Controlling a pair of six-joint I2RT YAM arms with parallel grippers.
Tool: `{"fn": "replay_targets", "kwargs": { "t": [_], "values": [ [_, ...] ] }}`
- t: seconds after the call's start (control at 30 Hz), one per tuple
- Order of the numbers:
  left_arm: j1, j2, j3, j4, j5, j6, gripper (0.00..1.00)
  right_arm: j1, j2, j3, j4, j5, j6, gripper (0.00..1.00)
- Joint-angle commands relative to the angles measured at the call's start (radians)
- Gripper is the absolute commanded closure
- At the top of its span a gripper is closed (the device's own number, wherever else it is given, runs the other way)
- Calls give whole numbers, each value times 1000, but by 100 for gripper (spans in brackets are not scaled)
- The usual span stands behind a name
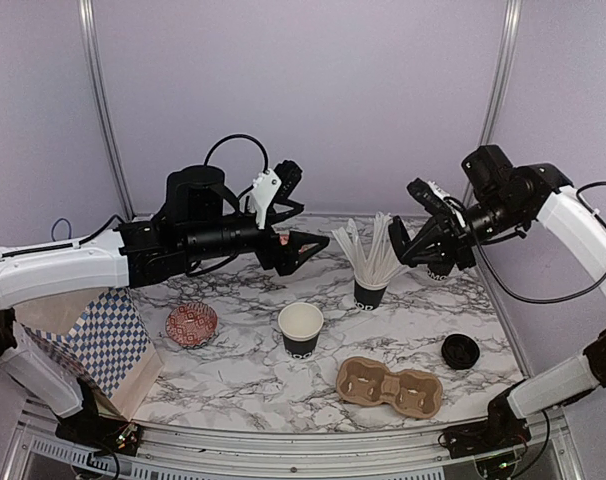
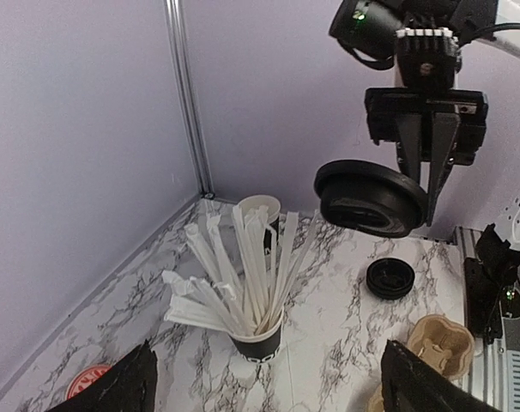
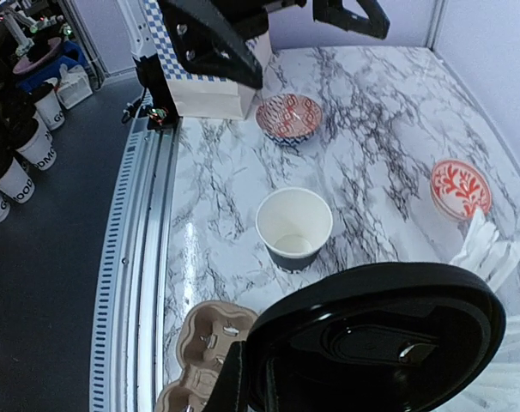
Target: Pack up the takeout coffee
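Observation:
An open black paper cup [image 1: 300,330], white inside, stands upright mid-table; it also shows in the right wrist view [image 3: 294,227]. My right gripper [image 1: 423,250] hangs high over the right back of the table, shut on the rim of a round black lid [image 3: 380,339]; the lid also shows from the left wrist [image 2: 367,199]. A second black lid [image 1: 460,350] lies on the table at the right, also in the left wrist view [image 2: 390,278]. My left gripper [image 1: 305,246] is open and empty, raised above the table left of the straw cup [image 1: 370,290].
A brown two-hole carrier tray [image 1: 389,387] lies near the front edge, right of the open cup. A red patterned bowl [image 1: 191,324] and a blue-checkered paper bag [image 1: 108,340] are at the left. A red-and-white plate [image 3: 460,189] lies near the back.

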State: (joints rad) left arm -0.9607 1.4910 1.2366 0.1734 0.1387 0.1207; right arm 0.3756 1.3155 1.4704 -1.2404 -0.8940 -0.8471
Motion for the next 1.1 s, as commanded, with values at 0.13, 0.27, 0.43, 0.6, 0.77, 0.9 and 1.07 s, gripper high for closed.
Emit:
{"fn": "replay_targets", "kwargs": {
  "t": [0.13, 0.27, 0.43, 0.6, 0.77, 0.9, 1.07],
  "values": [
    [-77, -9, -41, 389, 40, 60, 6, 27, 48, 208, 113, -348, 68, 95],
    [-81, 32, -9, 463, 71, 54, 4, 38, 60, 231, 164, -415, 124, 94],
    [-82, 103, 63, 487, 143, 44, 3, 45, 69, 240, 168, -442, 141, 92],
    [-83, 162, 123, 496, 209, 35, 4, 55, 59, 227, 190, -417, 163, 92],
    [-87, 208, 172, 501, 246, 20, 6, 57, 62, 222, 197, -416, 170, 92],
    [-92, 229, 193, 503, 247, 17, 6, 59, 69, 223, 199, -417, 175, 92],
    [-92, 250, 213, 503, 238, 12, 6, 65, 73, 220, 203, -420, 181, 92]
  ]
}}
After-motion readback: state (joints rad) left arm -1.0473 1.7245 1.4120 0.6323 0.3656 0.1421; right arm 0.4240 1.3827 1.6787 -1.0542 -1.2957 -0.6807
